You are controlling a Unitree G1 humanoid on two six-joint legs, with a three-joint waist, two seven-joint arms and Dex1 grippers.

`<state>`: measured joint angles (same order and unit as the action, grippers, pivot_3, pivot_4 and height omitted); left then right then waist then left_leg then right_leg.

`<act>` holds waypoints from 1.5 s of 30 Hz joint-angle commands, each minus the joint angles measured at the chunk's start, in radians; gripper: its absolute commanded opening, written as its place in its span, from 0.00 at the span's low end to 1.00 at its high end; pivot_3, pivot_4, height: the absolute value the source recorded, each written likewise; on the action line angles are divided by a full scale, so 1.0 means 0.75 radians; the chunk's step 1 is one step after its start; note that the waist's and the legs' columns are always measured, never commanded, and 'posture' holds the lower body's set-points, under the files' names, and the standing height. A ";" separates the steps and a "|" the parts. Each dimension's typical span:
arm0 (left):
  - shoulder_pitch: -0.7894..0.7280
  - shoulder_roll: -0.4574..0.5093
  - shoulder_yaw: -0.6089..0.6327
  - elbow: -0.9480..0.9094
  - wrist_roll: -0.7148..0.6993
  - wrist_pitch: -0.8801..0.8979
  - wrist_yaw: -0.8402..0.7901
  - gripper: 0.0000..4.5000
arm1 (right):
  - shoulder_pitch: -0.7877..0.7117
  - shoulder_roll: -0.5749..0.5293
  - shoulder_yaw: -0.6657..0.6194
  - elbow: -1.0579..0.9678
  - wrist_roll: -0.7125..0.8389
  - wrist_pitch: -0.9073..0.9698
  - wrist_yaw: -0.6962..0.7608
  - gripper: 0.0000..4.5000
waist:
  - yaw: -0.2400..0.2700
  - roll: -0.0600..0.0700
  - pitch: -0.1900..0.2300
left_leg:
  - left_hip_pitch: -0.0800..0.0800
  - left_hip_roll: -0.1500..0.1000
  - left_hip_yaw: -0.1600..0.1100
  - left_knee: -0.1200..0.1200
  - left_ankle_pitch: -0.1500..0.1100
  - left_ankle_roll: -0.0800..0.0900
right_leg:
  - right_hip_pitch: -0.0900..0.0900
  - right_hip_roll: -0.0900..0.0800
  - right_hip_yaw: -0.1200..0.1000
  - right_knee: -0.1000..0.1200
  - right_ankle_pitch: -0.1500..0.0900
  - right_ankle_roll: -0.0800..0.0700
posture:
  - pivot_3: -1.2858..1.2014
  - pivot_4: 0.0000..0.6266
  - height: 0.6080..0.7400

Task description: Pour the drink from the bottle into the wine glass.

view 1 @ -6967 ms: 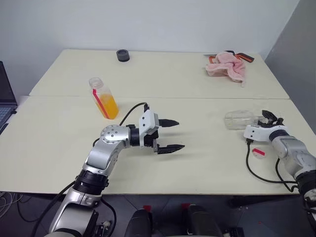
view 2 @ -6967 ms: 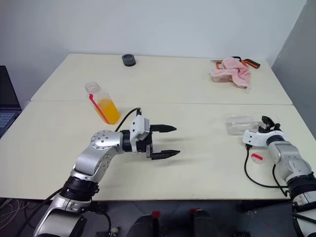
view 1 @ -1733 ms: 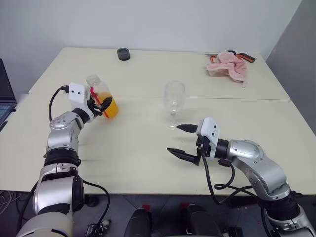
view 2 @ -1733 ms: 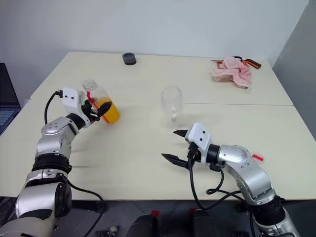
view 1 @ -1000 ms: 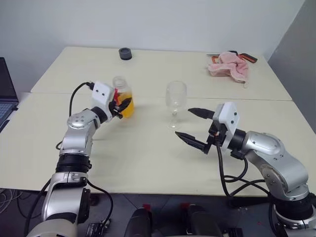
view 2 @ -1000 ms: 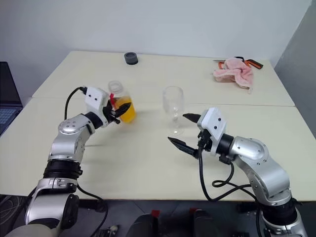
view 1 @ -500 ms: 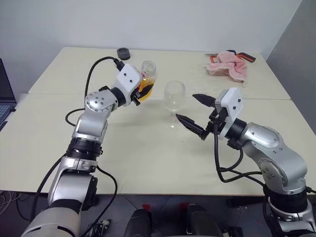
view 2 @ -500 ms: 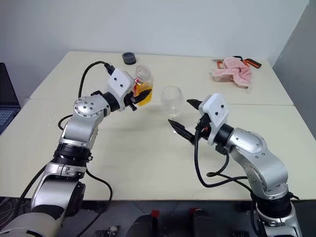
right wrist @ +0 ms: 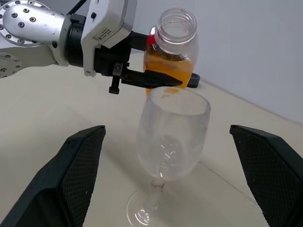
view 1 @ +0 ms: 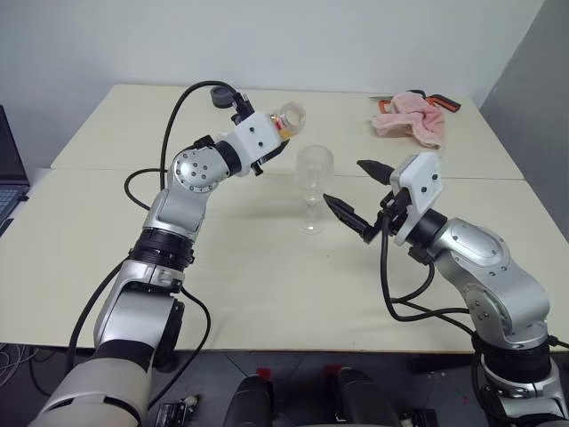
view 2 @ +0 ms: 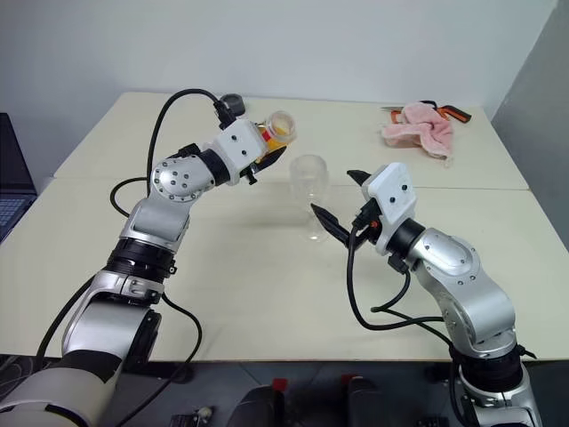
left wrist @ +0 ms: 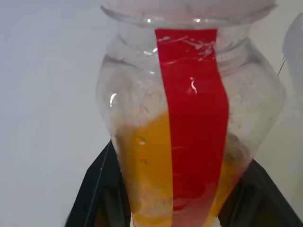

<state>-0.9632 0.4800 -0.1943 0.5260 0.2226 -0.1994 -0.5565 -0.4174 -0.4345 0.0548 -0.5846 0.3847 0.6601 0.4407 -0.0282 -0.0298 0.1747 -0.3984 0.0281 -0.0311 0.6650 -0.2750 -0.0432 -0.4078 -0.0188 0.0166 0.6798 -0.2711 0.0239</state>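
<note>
The uncapped bottle (view 1: 284, 120) hangs tilted just left of and above the wine glass's rim, with my left gripper (view 1: 274, 147) shut on its body. The orange drink (left wrist: 147, 175) lies in the bottle's lower part beside the red stripe. The clear wine glass (view 1: 314, 182) stands upright on the table, and its bowl (right wrist: 173, 127) looks empty. My right gripper (view 1: 343, 181) is open just right of the glass. Its fingers (right wrist: 80, 165) stand wide apart to the right of the glass, not touching it.
A pink cloth (view 1: 409, 117) lies at the back right of the table. A small black round object (view 2: 233, 104) sits at the back edge behind the left arm. A laptop (view 1: 7, 178) shows at the far left. A seam (view 1: 498, 178) joins two tabletops.
My left gripper has carried the bottle up and to the right, close to the glass, and rolled it so the mouth tips over. The right gripper has moved in from the far right and is open beside the glass.
</note>
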 commanded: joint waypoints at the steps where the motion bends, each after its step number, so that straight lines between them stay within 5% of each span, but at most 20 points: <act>1: -0.087 0.016 -0.009 0.016 0.060 -0.123 0.056 0.39 | 0.006 -0.003 -0.022 -0.030 0.030 -0.017 0.026 1.00 | 0.000 0.000 0.000 | 0.000 0.000 0.000 0.000 0.000 0.000 | 0.000 0.000 0.000 0.000 0.000 0.000 | 0.52 0.24 1.00; 18: -0.206 0.091 -0.089 0.244 0.308 -0.447 0.240 0.39 | -0.002 0.014 -0.030 0.019 0.004 -0.019 -0.007 1.00 | 0.000 0.000 0.000 | 0.000 0.000 0.001 0.000 0.000 0.000 | -0.001 0.000 0.000 0.000 0.000 0.000 | 0.52 0.24 1.00; 45: -0.301 0.116 -0.180 0.400 0.508 -0.618 0.445 0.39 | 0.022 0.010 -0.056 0.019 0.002 0.013 -0.022 1.00 | 0.000 0.000 0.000 | -0.001 0.000 0.001 0.000 0.000 0.000 | -0.001 0.000 0.000 0.001 0.000 0.000 | 0.52 0.24 1.00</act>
<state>-1.1453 0.5538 -0.3443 0.8432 0.6081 -0.6446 -0.2509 -0.4014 -0.4235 0.0380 -0.5461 0.3764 0.6728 0.4317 -0.0282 -0.0298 0.1747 -0.3991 0.0280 -0.0300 0.6650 -0.2749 -0.0432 -0.4089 -0.0190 0.0166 0.6803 -0.2711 0.0239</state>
